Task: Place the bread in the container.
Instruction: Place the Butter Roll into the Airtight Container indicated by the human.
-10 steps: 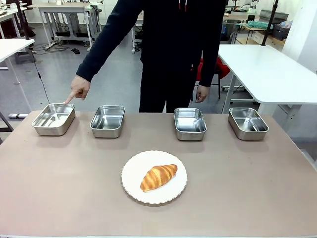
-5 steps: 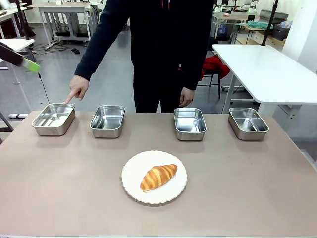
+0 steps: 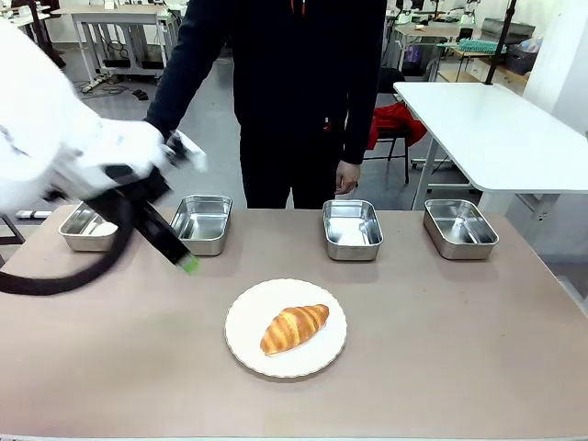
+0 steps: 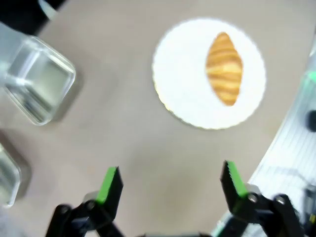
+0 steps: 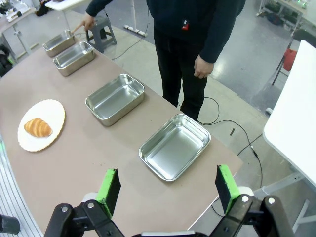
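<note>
The bread (image 3: 294, 328), a golden croissant, lies on a round white plate (image 3: 246, 308) at the table's front middle. In the left wrist view the bread (image 4: 224, 68) sits ahead and to the right of my open left gripper (image 4: 171, 185), which hangs above bare table. From the front, the left gripper (image 3: 181, 254) hovers in front of the second pan. The container (image 3: 81, 230), the leftmost steel pan, is partly covered by my left arm. A person's hand (image 5: 88, 20) points at that container (image 5: 59, 42). My right gripper (image 5: 168, 190) is open and empty, high above the table's right end.
Three more steel pans (image 3: 201, 223) (image 3: 352, 229) (image 3: 459, 228) line the far side of the table. The person stands behind them, other hand (image 3: 346, 177) hanging down. A white table (image 3: 496, 129) stands at the back right.
My left arm has swung in from the left over the table, now covering the pointing hand and part of the leftmost pan. The bread and pans have not moved.
</note>
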`<state>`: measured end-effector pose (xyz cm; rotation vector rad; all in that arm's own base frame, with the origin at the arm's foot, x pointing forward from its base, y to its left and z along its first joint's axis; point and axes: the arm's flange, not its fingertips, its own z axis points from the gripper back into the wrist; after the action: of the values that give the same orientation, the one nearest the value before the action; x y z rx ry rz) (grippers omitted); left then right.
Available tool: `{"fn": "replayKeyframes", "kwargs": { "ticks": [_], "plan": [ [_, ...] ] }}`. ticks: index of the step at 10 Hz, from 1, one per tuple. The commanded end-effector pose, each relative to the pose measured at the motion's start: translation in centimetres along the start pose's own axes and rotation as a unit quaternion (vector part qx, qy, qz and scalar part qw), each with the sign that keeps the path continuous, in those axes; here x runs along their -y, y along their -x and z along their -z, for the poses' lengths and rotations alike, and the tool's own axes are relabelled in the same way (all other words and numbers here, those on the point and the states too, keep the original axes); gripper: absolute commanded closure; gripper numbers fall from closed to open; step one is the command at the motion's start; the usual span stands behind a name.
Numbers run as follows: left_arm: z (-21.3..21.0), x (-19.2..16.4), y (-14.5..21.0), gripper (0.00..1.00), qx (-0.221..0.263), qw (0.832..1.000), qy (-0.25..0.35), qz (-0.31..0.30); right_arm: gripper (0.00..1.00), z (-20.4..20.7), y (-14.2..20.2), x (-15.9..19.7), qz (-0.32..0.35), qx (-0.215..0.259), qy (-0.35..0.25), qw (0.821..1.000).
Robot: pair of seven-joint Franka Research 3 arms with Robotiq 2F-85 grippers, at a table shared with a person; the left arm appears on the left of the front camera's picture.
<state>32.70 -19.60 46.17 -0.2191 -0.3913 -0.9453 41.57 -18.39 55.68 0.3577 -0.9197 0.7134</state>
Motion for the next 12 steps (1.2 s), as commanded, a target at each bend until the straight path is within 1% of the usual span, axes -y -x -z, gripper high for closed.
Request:
{"fn": "replayKeyframes", "kwargs": {
  "ticks": [1, 2, 3, 4, 7, 8, 9, 10, 11, 12],
  "plan": [
    [4.6, 1.4, -0.4, 0.0, -0.007, 0.999, -0.045, 0.01, 0.0, 0.0, -0.1, 0.1, -0.003, 0.007, -0.001, 1.0],
    [5.9, 1.5, -1.1, 0.0, -0.004, 0.999, -0.043, 0.014, 0.0, 0.0, -0.1, 0.1, -0.003, 0.007, -0.001, 1.0],
    [5.2, 0.6, -0.8, 0.0, -0.027, 0.999, -0.027, 0.019, 0.0, 0.0, -0.1, 0.1, -0.003, 0.007, -0.001, 1.0],
    [5.0, 2.6, -1.8, 0.0, -0.013, 0.999, -0.021, 0.024, 0.0, 0.0, -0.1, 0.1, -0.003, 0.007, -0.001, 1.0],
    [5.0, 2.6, -1.8, 0.0, -0.013, 0.999, -0.021, 0.024, 0.0, 0.0, -0.1, 0.1, -0.003, 0.007, -0.001, 1.0],
    [5.8, 2.4, -1.8, 0.0, -0.015, 0.999, -0.024, 0.026, 0.0, 0.0, -0.1, 0.1, -0.003, 0.007, -0.001, 1.0],
    [7.1, 3.6, -3.5, 0.0, -0.008, 0.999, -0.012, 0.047, 0.0, 0.0, -0.1, 0.1, -0.003, 0.007, -0.001, 1.0],
    [8.4, 4.1, -5.8, 0.0, -0.012, 0.999, 0.002, 0.05, 0.0, 0.0, -0.1, 0.1, -0.003, 0.007, -0.001, 1.0],
    [9.9, 4.6, -7.3, 0.0, -0.022, 0.999, -0.015, 0.033, 0.0, 0.0, -0.1, 0.1, -0.003, 0.007, -0.001, 1.0],
    [11.3, 5.1, -8.6, 0.0, -0.034, 0.999, -0.019, 0.013, 0.0, 0.0, -0.1, 0.1, -0.003, 0.007, -0.001, 1.0]
  ]
}}
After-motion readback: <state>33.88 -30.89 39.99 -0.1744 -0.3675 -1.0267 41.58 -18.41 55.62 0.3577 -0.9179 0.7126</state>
